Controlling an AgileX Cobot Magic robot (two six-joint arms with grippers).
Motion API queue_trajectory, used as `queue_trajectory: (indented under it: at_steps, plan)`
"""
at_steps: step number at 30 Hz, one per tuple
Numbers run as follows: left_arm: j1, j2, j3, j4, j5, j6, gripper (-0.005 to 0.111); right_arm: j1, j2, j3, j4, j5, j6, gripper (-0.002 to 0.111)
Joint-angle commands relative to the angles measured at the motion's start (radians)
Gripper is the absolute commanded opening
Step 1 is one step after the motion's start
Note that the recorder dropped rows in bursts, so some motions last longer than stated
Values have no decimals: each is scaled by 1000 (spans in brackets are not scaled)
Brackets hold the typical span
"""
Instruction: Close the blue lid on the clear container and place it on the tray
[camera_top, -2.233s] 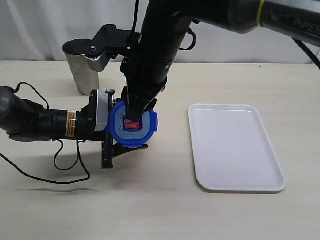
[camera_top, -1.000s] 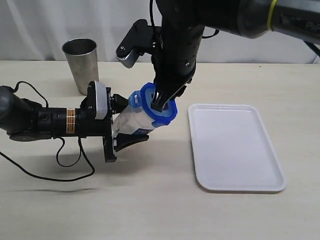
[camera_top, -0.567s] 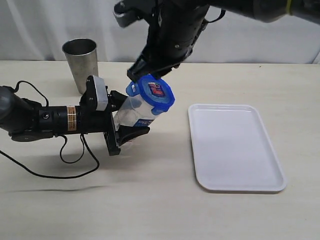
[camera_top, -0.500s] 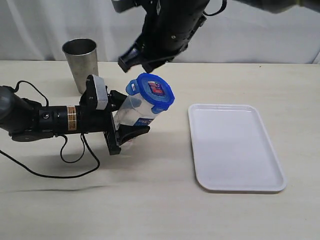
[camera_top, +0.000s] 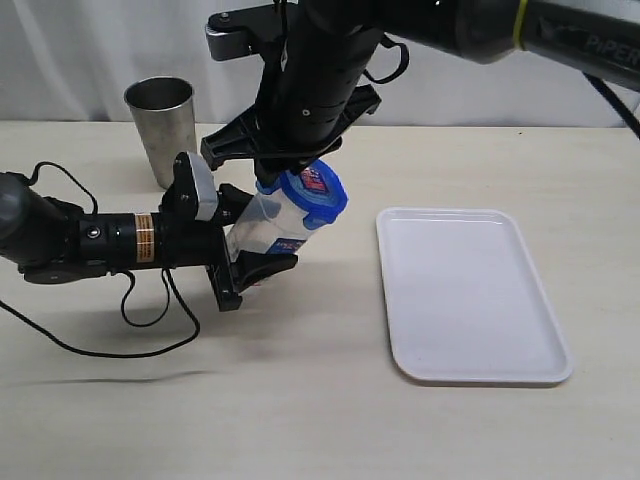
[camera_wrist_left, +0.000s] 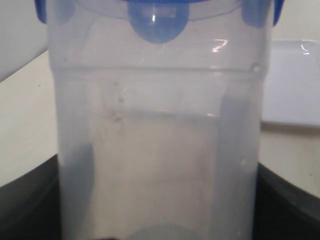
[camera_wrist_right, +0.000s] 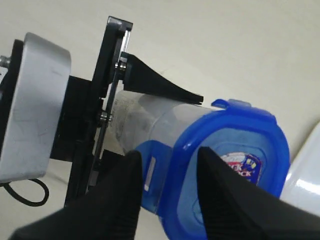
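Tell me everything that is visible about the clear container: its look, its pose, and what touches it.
The clear container is a tall, narrow canister of transparent plastic with a blue-and-white label low on its side. It is tilted, its top leaning toward the tray, which it does not touch. The blue lid sits on its mouth. The left gripper clamps its lower body from both sides. The right gripper hovers at the lid, jaws apart.

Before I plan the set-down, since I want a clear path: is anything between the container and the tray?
Nothing visible. Only bare table lies between the container and the tray. The right gripper hovers at the lid, not on the tray side.
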Motion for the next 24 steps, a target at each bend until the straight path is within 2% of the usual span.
queue_trajectory:
  at_steps: [1,6,12,19,24]
  plan:
    - [0,-13,-4,-23,-47,-8,0,-1,19,0,-16,5,5,35]
    - [0,-13,-4,-25,-47,-8,0,27,32,0,-45,19,5,35]
    - [0,-13,-4,-28,-47,-8,0,105,59,0,-256,77,90,35]
    - [0,-13,-4,-28,-47,-8,0,132,112,0,-247,101,74,35]
    - [0,-13,-4,-28,-49,-8,0,150,138,0,-302,143,62,29]
